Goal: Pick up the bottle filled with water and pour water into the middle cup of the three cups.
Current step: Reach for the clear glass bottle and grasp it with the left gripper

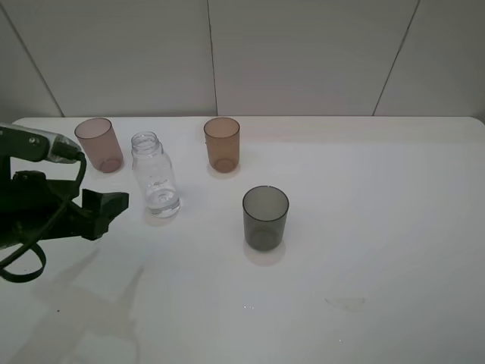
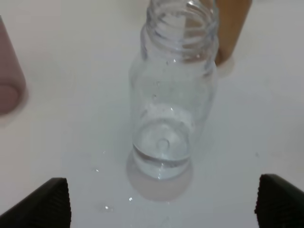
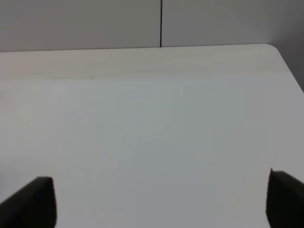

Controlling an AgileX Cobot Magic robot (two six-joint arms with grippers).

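The clear, capless bottle (image 1: 155, 176) stands upright on the white table with a little water in its bottom. It also shows in the left wrist view (image 2: 173, 95). The amber-orange middle cup (image 1: 222, 143) stands to its right at the back, and its lower part shows in the left wrist view (image 2: 232, 23). The pinkish-brown cup (image 1: 99, 144) (image 2: 9, 80) is to the bottle's left. The dark grey cup (image 1: 265, 218) is nearer the front. My left gripper (image 1: 114, 205) (image 2: 164, 204) is open and empty, just short of the bottle. My right gripper (image 3: 159, 199) is open over bare table.
The white table (image 1: 379, 197) ends at a grey panelled wall (image 1: 303, 53). A few water drops (image 2: 105, 207) lie by the bottle's base. A faint wet smear (image 1: 345, 303) marks the front right. The table's far right corner (image 3: 273, 50) shows in the right wrist view.
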